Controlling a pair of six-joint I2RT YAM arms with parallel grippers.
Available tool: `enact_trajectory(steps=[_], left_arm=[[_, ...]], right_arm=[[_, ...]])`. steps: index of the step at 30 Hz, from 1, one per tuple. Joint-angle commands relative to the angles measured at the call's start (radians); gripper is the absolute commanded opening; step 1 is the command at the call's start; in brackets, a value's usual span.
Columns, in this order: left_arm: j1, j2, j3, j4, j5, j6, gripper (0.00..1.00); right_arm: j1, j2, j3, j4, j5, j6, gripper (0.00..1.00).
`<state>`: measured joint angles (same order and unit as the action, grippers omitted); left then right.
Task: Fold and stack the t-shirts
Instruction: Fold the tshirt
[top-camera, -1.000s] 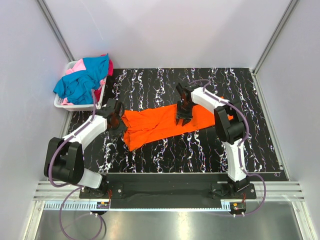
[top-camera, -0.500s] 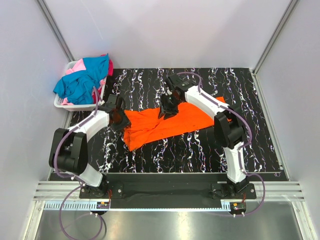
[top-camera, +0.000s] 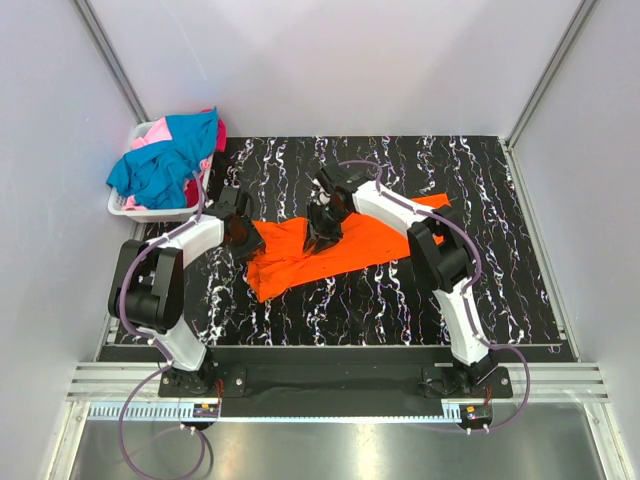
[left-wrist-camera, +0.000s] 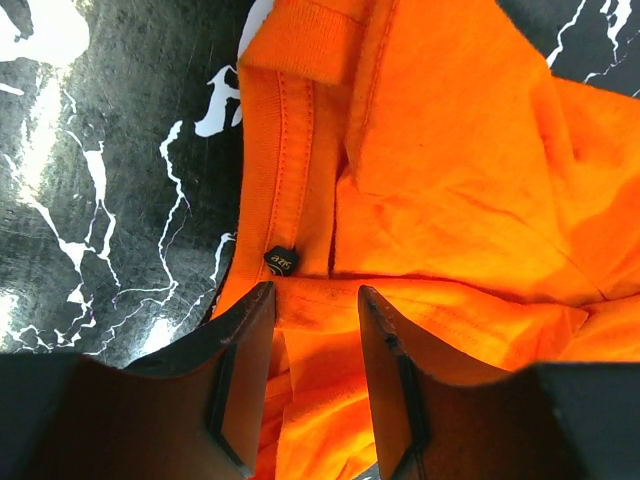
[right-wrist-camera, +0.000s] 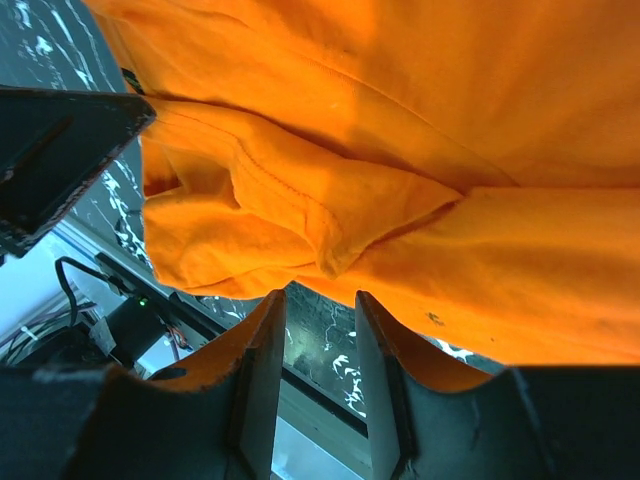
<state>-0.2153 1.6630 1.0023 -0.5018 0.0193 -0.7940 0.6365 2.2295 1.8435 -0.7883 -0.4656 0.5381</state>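
A vivid orange t-shirt (top-camera: 345, 243) lies stretched in a long band across the black marbled table (top-camera: 480, 290), its left end rumpled. My left gripper (top-camera: 243, 231) stands open at that left end. In the left wrist view its fingers (left-wrist-camera: 315, 296) straddle the collar seam of the orange t-shirt (left-wrist-camera: 450, 150), close to a small black size tag (left-wrist-camera: 280, 258). My right gripper (top-camera: 322, 224) hangs open over the shirt's middle. From the right wrist its gripper (right-wrist-camera: 318, 300) shows bare table in the gap and a folded sleeve of the orange t-shirt (right-wrist-camera: 300, 200) just beyond the tips.
A white slatted basket (top-camera: 150, 213) stands at the back left corner, heaped with teal-blue (top-camera: 160, 165), pink (top-camera: 150, 131) and red (top-camera: 220, 130) t-shirts. Grey walls close in the table on three sides. A black rail (top-camera: 340, 360) runs along the near edge.
My right gripper has swept left along the orange shirt, from its right-middle toward the left gripper. The left gripper has edged slightly back and right. Both stay open.
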Motion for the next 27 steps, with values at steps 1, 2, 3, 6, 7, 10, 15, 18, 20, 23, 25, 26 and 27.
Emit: enact_trajectory(steps=[1, 2, 3, 6, 7, 10, 15, 18, 20, 23, 25, 26, 27], left_arm=[[0.007, 0.003, 0.041, 0.039, 0.013, 0.001, 0.43], [0.007, 0.003, 0.041, 0.040, 0.011, 0.001, 0.43], [0.005, 0.004, 0.041, 0.040, 0.013, 0.002, 0.43], [0.008, 0.010, 0.039, 0.046, 0.016, 0.004, 0.43], [0.008, 0.012, 0.039, 0.048, 0.018, 0.004, 0.42], [0.008, 0.014, 0.038, 0.049, 0.019, 0.004, 0.41], [0.013, 0.014, 0.036, 0.052, 0.018, 0.010, 0.34], [0.014, 0.011, 0.035, 0.054, 0.018, 0.015, 0.32], [0.017, 0.007, 0.035, 0.054, 0.019, 0.018, 0.32], [0.017, 0.003, 0.033, 0.052, 0.016, 0.021, 0.32], [0.019, 0.001, 0.032, 0.052, 0.021, 0.022, 0.32], [0.019, 0.001, 0.033, 0.054, 0.019, 0.024, 0.32], [0.019, 0.000, 0.032, 0.055, 0.021, 0.022, 0.32]], right_arm=[[0.025, 0.015, 0.049, 0.020, -0.042, 0.010, 0.41], [0.026, 0.019, 0.049, 0.021, -0.041, 0.008, 0.41], [0.026, 0.019, 0.051, 0.021, -0.039, 0.011, 0.41], [0.026, 0.032, 0.054, 0.020, -0.033, 0.010, 0.41], [0.026, 0.038, 0.060, 0.021, -0.033, 0.008, 0.41], [0.028, 0.050, 0.068, 0.021, -0.028, 0.010, 0.41], [0.026, 0.068, 0.085, 0.020, -0.019, 0.011, 0.40], [0.026, 0.079, 0.094, 0.017, -0.012, 0.011, 0.39], [0.026, 0.085, 0.094, 0.014, -0.007, 0.013, 0.39], [0.026, 0.084, 0.085, 0.009, 0.002, 0.013, 0.39], [0.026, 0.079, 0.074, 0.006, 0.018, 0.014, 0.39], [0.026, 0.081, 0.072, 0.001, 0.022, 0.014, 0.38], [0.026, 0.082, 0.066, 0.001, 0.027, 0.016, 0.38]])
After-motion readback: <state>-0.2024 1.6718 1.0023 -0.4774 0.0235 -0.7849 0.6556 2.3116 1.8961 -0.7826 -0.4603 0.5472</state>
